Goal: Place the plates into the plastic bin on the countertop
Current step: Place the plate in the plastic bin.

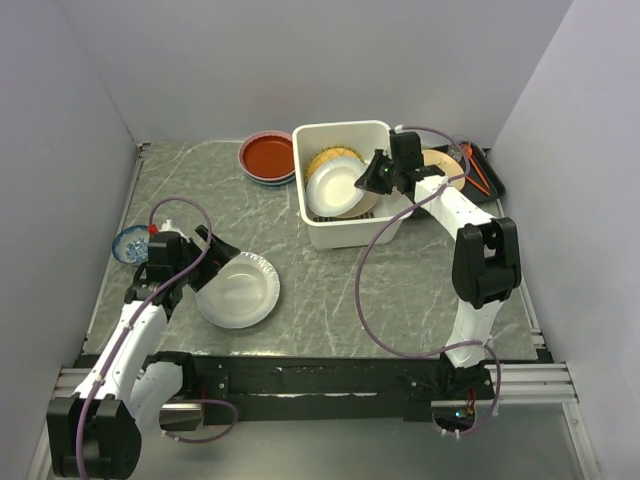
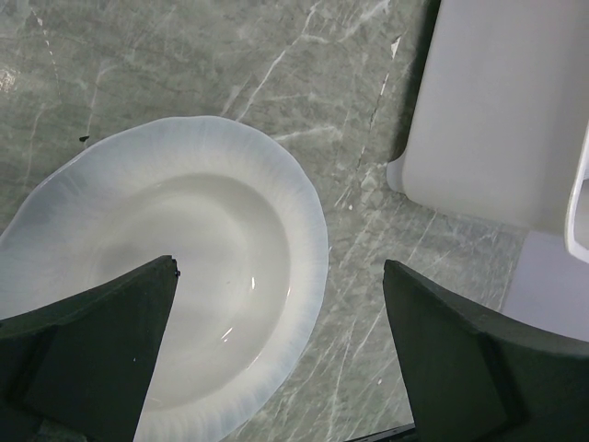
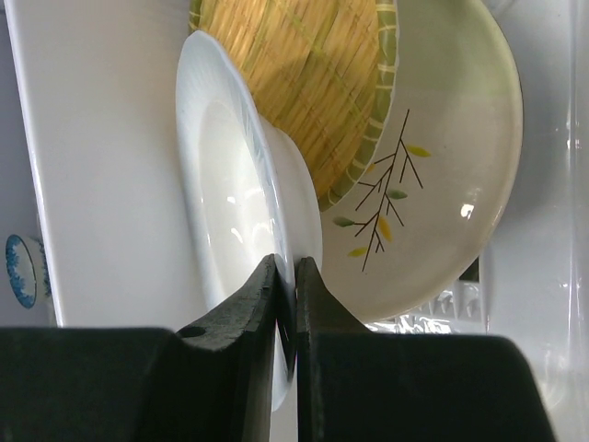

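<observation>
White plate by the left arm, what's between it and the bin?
Just bare countertop between plate and bin, seen from the top camera.

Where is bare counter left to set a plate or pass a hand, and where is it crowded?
Bare countertop lies between the loose white plate and the right arm, and back left between red plates and blue bowl. Crowded: the bin, where the right gripper pinches a second white plate beside two others.
</observation>
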Available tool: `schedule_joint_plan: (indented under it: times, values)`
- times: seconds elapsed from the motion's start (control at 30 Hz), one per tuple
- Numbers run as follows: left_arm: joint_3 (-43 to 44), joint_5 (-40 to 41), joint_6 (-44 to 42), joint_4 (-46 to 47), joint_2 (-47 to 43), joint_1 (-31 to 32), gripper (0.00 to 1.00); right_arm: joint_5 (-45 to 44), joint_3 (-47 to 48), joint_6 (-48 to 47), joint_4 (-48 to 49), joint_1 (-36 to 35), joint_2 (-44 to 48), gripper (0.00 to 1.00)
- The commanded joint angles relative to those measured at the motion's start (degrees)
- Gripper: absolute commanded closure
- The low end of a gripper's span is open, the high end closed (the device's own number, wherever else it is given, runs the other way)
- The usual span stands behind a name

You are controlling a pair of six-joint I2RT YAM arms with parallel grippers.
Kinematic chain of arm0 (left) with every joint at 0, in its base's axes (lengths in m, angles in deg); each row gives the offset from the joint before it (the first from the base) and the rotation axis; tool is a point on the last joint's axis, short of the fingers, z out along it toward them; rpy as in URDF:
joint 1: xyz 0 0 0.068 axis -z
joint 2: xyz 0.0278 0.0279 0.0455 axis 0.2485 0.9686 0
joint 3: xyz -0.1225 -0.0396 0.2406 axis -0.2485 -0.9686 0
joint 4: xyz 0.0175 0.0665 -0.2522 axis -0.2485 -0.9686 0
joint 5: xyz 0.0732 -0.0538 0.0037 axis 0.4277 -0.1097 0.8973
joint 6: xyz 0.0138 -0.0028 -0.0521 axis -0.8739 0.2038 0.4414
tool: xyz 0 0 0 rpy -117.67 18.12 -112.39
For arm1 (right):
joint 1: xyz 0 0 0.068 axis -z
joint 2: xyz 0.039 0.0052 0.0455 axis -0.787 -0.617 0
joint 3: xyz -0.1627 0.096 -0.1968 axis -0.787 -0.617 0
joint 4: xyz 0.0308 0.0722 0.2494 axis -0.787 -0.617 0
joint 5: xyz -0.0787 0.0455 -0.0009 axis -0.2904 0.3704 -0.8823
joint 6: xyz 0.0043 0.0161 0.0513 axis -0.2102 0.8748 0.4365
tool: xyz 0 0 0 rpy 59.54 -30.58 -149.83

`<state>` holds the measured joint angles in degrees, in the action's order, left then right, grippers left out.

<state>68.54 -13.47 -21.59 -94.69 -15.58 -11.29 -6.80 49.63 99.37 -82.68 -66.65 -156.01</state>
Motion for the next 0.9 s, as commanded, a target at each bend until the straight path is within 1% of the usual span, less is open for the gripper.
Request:
schedule_joint_plan:
  times: [0.0, 0.07, 0.1, 0.2, 0.23, 0.27, 0.3, 0.37, 0.4, 0.5, 0.7, 0.87]
  values:
    - [-0.40, 0.65, -1.05, 1.06, -2.01, 0.25, 0.01, 1.79, 2.76, 0.80, 3.84, 0.42, -0.91, 0.98]
    - [-0.92, 0.65, -0.96, 1.33, -1.83, 0.25, 0.01, 1.52, 1.53, 0.97, 3.75, 0.76, -0.91, 0.95]
    - [-1.10, 0.56, -0.96, 1.50, -1.75, 0.25, 0.01, 1.43, 1.09, 1.06, 3.75, 0.77, -0.65, 0.90]
    - [-1.28, 0.03, -1.14, 2.29, -0.87, 0.25, 0.01, 0.20, -0.50, 1.15, 3.40, 1.12, -0.04, 0.82]
    - [-1.28, -0.23, -1.14, 2.73, -0.61, 0.25, 0.01, 0.03, -1.72, 1.32, 3.57, 1.21, 0.32, 0.76]
    - [-1.28, -0.32, -1.31, 2.99, -0.17, 0.25, 0.01, -0.06, -2.43, 1.41, 4.01, 1.38, 0.67, 0.74]
    - [-1.10, -0.49, -1.40, 3.08, 0.10, 0.25, 0.01, -0.24, -2.95, 1.50, 4.36, 1.47, 1.19, 0.63]
    - [-1.01, -0.93, -1.58, 3.44, 0.80, 0.25, 0.01, -0.85, -3.92, 1.50, 4.28, 1.56, 1.90, 0.55]
    - [-0.75, -1.02, -1.66, 3.35, 0.98, 0.25, 0.01, -1.03, -4.10, 1.41, 4.02, 1.47, 2.16, 0.49]
    - [-0.75, -0.85, -1.84, 3.08, 0.72, 0.25, 0.01, -1.99, -4.28, 0.89, 3.23, 1.47, 3.22, 0.40]
    - [-1.19, 0.73, -1.49, 1.59, -1.74, 0.25, 0.01, -4.27, -4.28, 0.71, 2.61, 1.56, 6.90, 0.31]
    - [0.30, 4.33, -1.84, -2.53, -3.85, 0.25, 0.01, -6.04, -5.77, 1.06, 5.67, 1.47, 12.96, 0.29]
